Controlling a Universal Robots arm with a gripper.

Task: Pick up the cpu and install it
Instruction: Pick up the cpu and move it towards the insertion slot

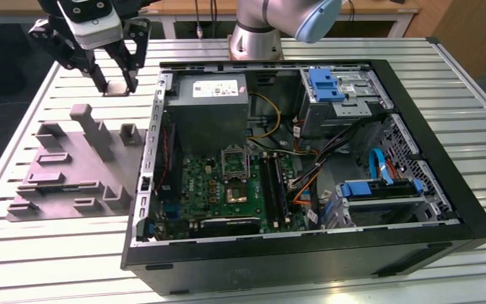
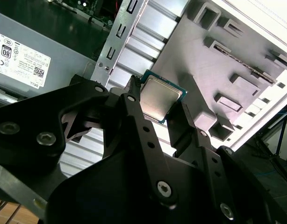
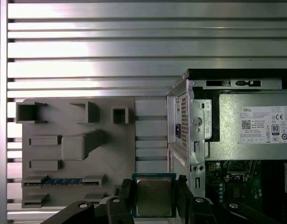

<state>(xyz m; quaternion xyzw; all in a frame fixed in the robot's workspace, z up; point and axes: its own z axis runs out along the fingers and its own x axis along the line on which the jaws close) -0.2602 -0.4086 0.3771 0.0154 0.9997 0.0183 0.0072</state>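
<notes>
Gently carry the cpu level, pinched by two opposite edges in the gripper, jaws clamped on it, hanging above the table just outside the computer case, off its far corner toward the exterior view's left. Mind the grey tray of upright blocks, beside the case on that same side and near the load. Rise clear of the case's wall before crossing in. Pass over the power-supply box in the case's far corner. Aim for the socket at mid-board inside the case, without tilt. Steer clear of the memory sticks just beyond it, then the loose cables and the blue-latched drive cages along the case's opposite side.
</notes>
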